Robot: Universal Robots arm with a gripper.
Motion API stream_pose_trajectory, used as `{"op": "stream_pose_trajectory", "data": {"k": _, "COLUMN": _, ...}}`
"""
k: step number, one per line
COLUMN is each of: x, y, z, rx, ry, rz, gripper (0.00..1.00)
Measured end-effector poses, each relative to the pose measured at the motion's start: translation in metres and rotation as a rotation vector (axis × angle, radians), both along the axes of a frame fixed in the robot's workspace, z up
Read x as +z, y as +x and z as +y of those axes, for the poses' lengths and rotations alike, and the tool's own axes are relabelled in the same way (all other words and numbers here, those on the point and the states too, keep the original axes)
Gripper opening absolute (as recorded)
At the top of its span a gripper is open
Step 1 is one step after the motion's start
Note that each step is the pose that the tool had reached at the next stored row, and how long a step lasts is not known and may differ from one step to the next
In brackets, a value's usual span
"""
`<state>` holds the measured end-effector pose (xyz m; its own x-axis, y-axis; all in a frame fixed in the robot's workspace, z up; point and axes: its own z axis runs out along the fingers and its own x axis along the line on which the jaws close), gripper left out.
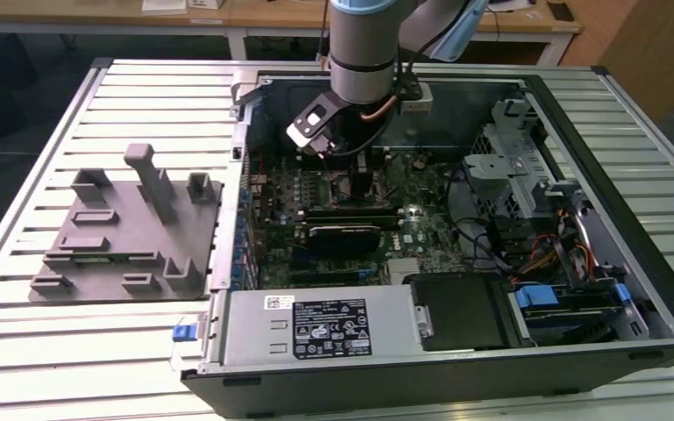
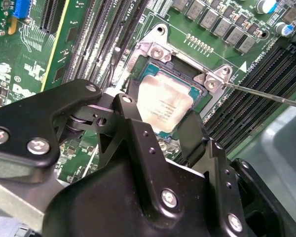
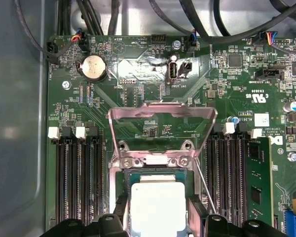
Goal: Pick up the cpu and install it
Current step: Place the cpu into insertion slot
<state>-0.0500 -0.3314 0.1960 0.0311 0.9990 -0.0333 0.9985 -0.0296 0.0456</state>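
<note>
Exterior view: one robot arm point(image 1: 361, 44) reaches down into one open computer case point(image 1: 455, 373) that lies on the slatted bench point(image 1: 80, 351). One grey tray point(image 1: 103, 254) sits on the bench just beside the case, at the exterior view's left. The case holds one green motherboard point(image 3: 227, 89). In the first wrist view the board carries one round coin battery point(image 3: 94, 66), one memory stick point(image 3: 259, 182) and one socket point(image 3: 153, 160). The socket's single metal plate point(image 3: 163, 111) stands tilted up and open, and one thin lever rod point(image 3: 207, 190) slants beside it. Both wrist views show one cpu point(image 2: 163, 101), silvery top up, lying flat inside the socket frame with its thin rim showing along one edge. The single black pincer point(image 2: 160, 118) is right at the cpu, just above the socket, with the chip centred under it. The pincer is part open and is not gripping the cpu.
</note>
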Motion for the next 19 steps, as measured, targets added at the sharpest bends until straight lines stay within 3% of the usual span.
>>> {"op": "stream_pose_trajectory", "data": {"k": 11, "x": -0.0013, "y": 0.0000, "z": 0.0001, "rx": 0.000, "ry": 0.0000, "rz": 0.0000, "gripper": 0.59}}
{"op": "stream_pose_trajectory", "data": {"k": 14, "x": -0.0013, "y": 0.0000, "z": 0.0001, "rx": 0.000, "ry": -0.0002, "rz": 0.0002, "gripper": 0.53}}
{"op": "stream_pose_trajectory", "data": {"k": 19, "x": -0.0014, "y": 0.0000, "z": 0.0001, "rx": 0.000, "ry": 0.0002, "rz": 0.0001, "gripper": 0.53}}
